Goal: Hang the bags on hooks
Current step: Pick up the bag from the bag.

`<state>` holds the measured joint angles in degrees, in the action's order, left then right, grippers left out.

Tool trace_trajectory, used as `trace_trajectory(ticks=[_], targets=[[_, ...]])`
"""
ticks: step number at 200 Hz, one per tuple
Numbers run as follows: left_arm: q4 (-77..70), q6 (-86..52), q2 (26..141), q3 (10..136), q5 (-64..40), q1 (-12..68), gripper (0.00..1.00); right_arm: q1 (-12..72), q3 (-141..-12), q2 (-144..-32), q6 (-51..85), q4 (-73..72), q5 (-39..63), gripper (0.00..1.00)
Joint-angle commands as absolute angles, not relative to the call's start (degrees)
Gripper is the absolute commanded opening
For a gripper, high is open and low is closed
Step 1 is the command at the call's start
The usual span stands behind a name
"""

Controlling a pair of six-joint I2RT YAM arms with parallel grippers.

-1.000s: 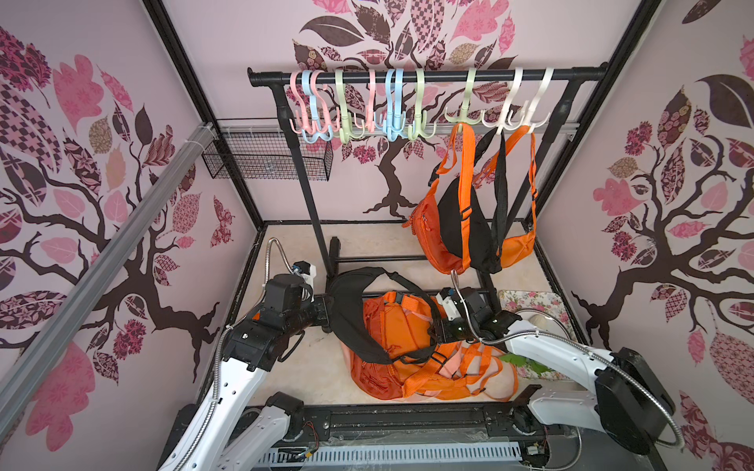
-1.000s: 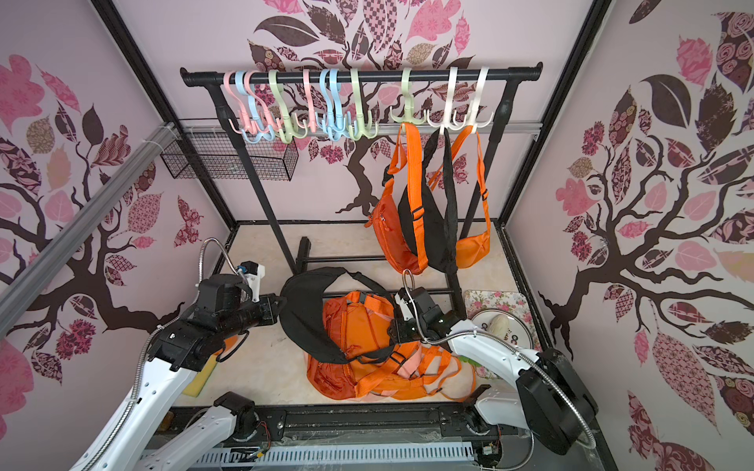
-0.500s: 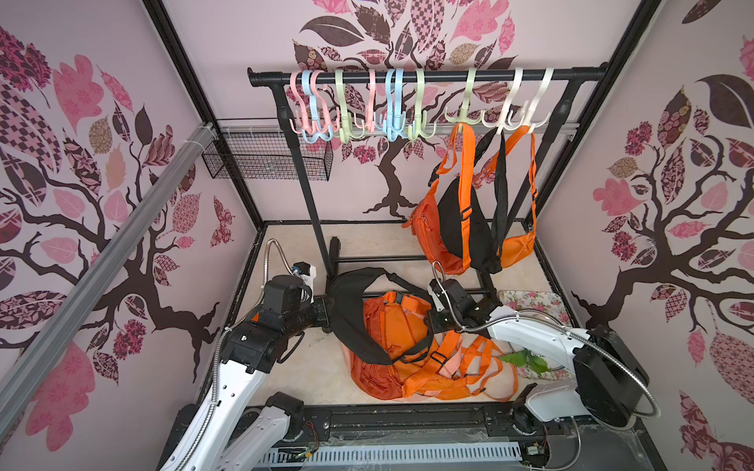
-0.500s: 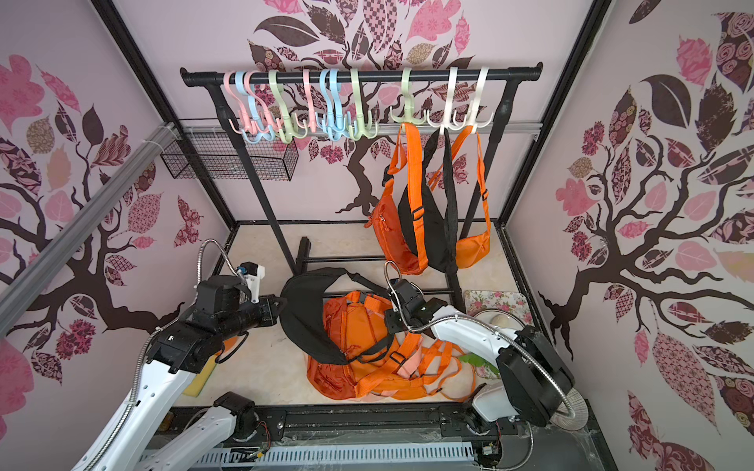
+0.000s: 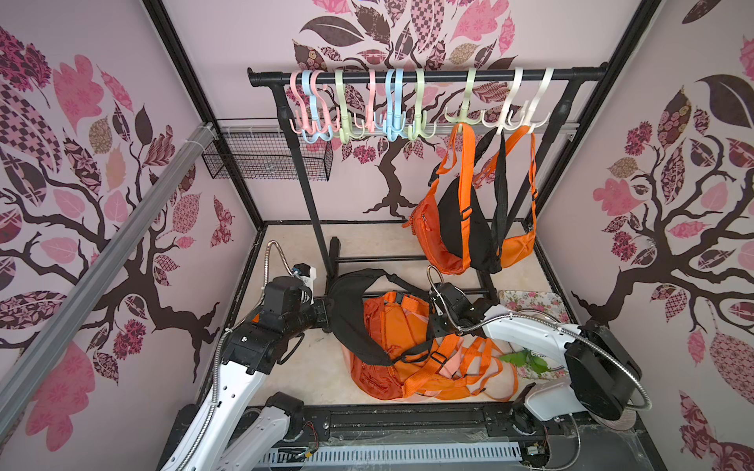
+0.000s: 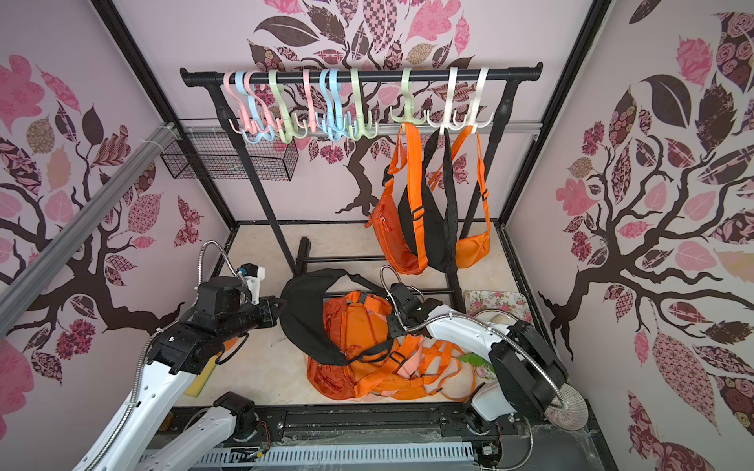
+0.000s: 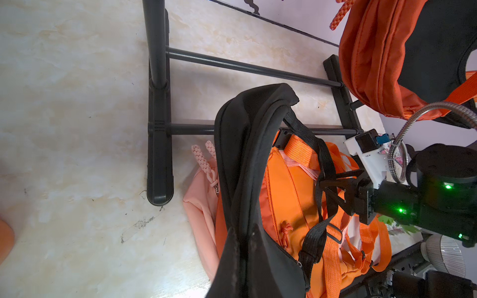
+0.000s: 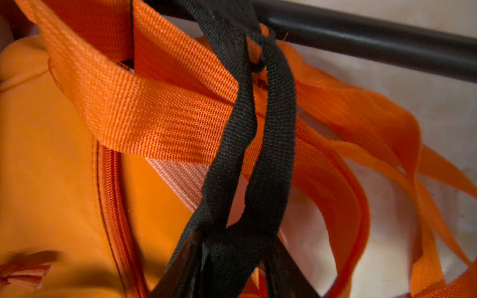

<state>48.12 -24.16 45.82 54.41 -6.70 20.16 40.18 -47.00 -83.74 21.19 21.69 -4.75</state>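
Left end effector (image 7: 244,245) is clamped on the black bag (image 5: 351,322), low over the table (image 5: 293,367). Right end effector (image 7: 333,187) brackets its strap (image 8: 258,129), grip unclear. Free hooks (image 5: 420,122) wait overhead, so lifting and hanging remain.

Pile of bags (image 5: 412,342) heaped on the floor (image 5: 293,367) before the rack (image 5: 310,204), loose bag (image 5: 355,322) draped over its left side, three bags (image 5: 461,228) hung from hooks (image 5: 461,116) at right, wire basket (image 5: 265,159) mounted behind left.

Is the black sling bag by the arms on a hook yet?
Not hung: the black fabric sling bag drapes over orange fabric bags on the floor.
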Motion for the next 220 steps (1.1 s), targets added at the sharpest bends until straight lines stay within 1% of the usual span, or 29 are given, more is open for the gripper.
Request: trace_trajectory(ticks=[1,32,86,124,154,195,212,220], targets=[[46.6,-24.3,46.5,53.5,-7.2,20.0,0.0,41.0,-49.8,-84.8,21.2,21.0,-4.5,0.42],[45.7,-25.3,44.5,52.4,-6.5,20.0,0.0,41.9,-52.1,-86.1,20.2,22.6,-5.2,0.47],[45.6,-25.4,44.6,52.1,-6.9,19.9,0.0,41.9,-50.7,-88.2,20.7,22.9,-5.4,0.53],[45.4,-25.8,43.0,51.0,-6.2,19.9,0.0,41.9,-53.3,-91.5,19.3,25.3,-8.6,0.53],[44.9,-26.2,42.4,50.0,-5.4,20.0,0.0,42.1,-54.2,-92.0,18.5,26.5,-11.0,0.44],[43.8,-26.3,41.0,49.7,-5.0,20.0,0.0,42.0,-55.0,-90.0,18.3,26.9,-12.5,0.13],[42.8,-26.4,39.4,49.3,-5.0,19.9,0.0,42.1,-55.8,-88.3,17.9,27.2,-12.7,0.03],[42.6,-26.4,38.6,49.3,-5.0,20.0,0.0,42.0,-56.3,-87.4,17.5,27.4,-13.1,0.02]])
